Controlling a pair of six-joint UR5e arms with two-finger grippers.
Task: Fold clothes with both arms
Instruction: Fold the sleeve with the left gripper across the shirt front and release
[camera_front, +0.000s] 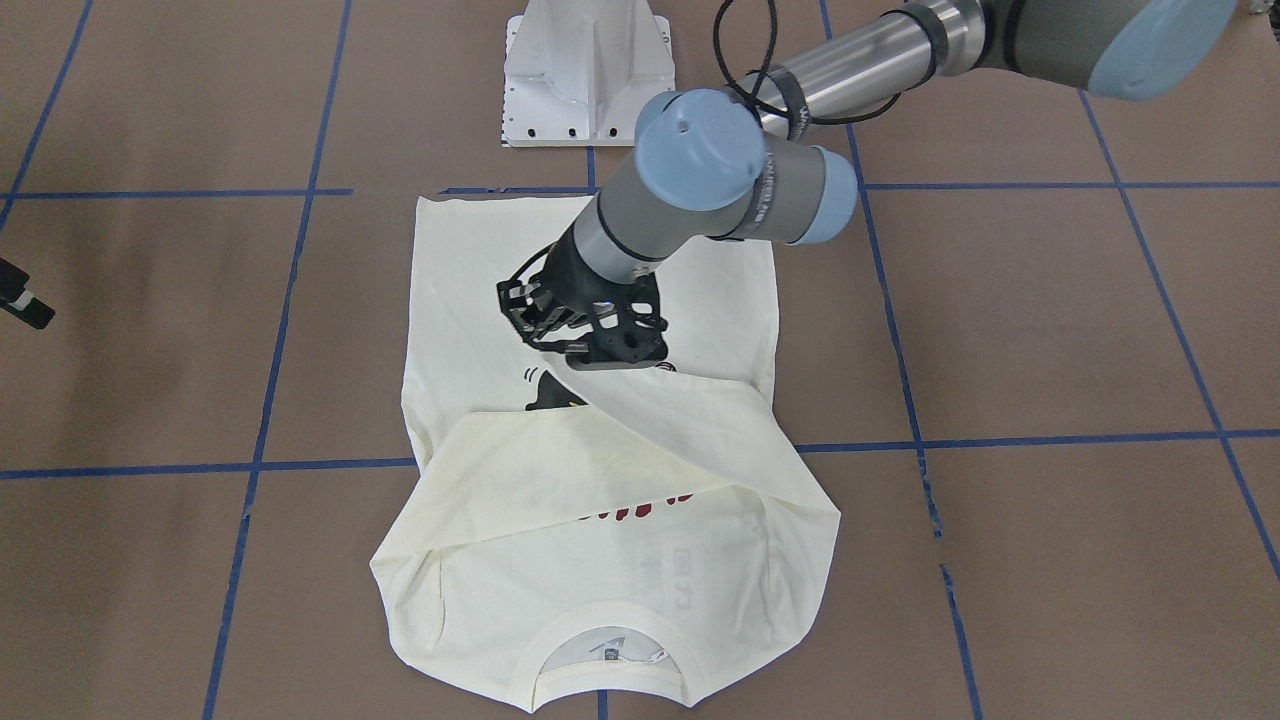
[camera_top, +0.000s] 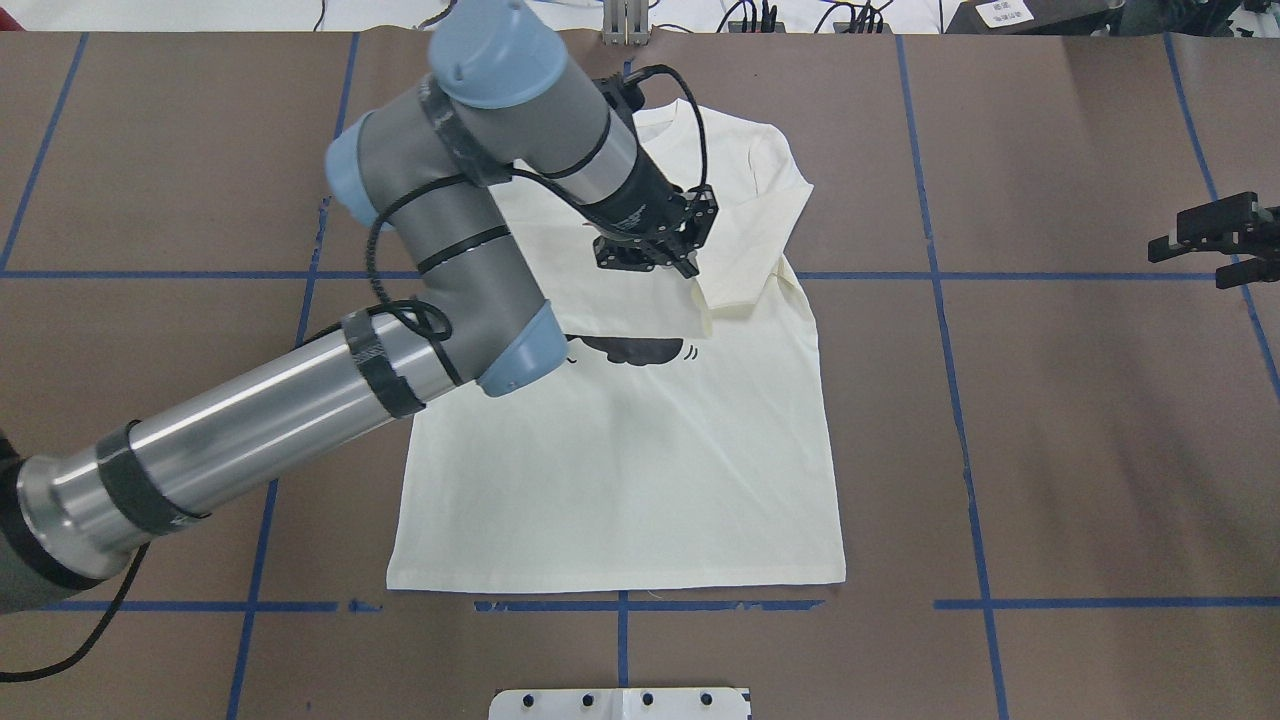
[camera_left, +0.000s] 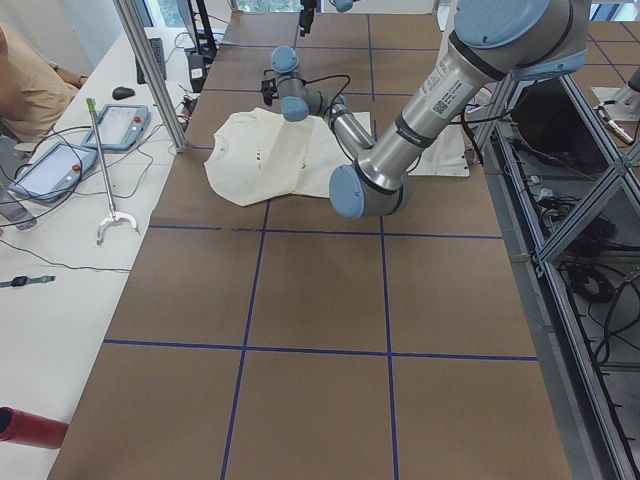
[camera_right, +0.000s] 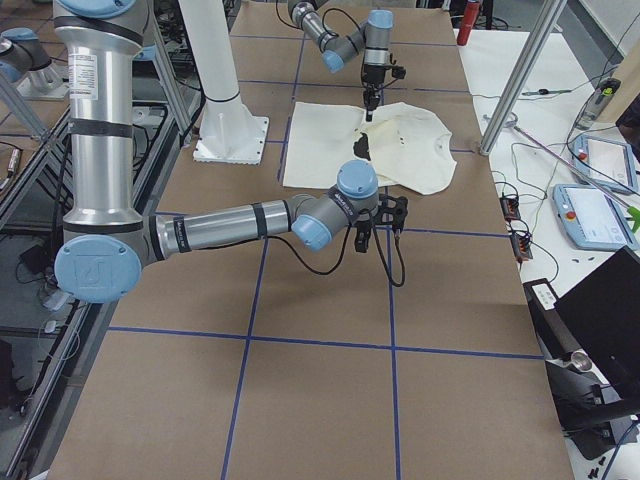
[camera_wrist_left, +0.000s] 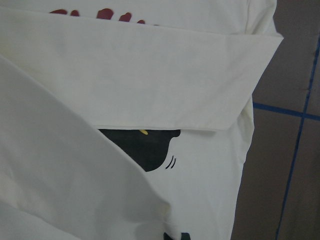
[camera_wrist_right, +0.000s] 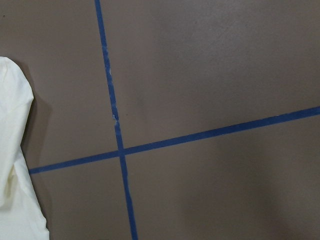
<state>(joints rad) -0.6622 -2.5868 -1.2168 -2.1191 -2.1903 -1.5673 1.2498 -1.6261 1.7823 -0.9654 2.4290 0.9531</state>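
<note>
The cream long-sleeved T-shirt (camera_top: 620, 480) lies face up on the brown table, collar away from the robot. Both sleeves are folded across the chest and cover part of the black cat print (camera_top: 640, 350) and the red lettering (camera_front: 640, 510). My left arm reaches over the shirt. Its gripper (camera_top: 690, 268) stands at the chest and is shut on the cuff end of the upper sleeve (camera_front: 700, 420), held slightly raised. In the left wrist view that sleeve (camera_wrist_left: 65, 170) fills the lower left. My right gripper (camera_top: 1210, 245) hangs open over bare table, well clear of the shirt's edge (camera_wrist_right: 12, 150).
The white pedestal base (camera_front: 585, 70) stands at the robot's side of the table. Blue tape lines (camera_top: 950, 350) grid the brown surface. Along the far long edge a side table holds tablets (camera_left: 120, 125), cables and a person's arm (camera_left: 25, 80); metal posts (camera_left: 150, 70) rise there.
</note>
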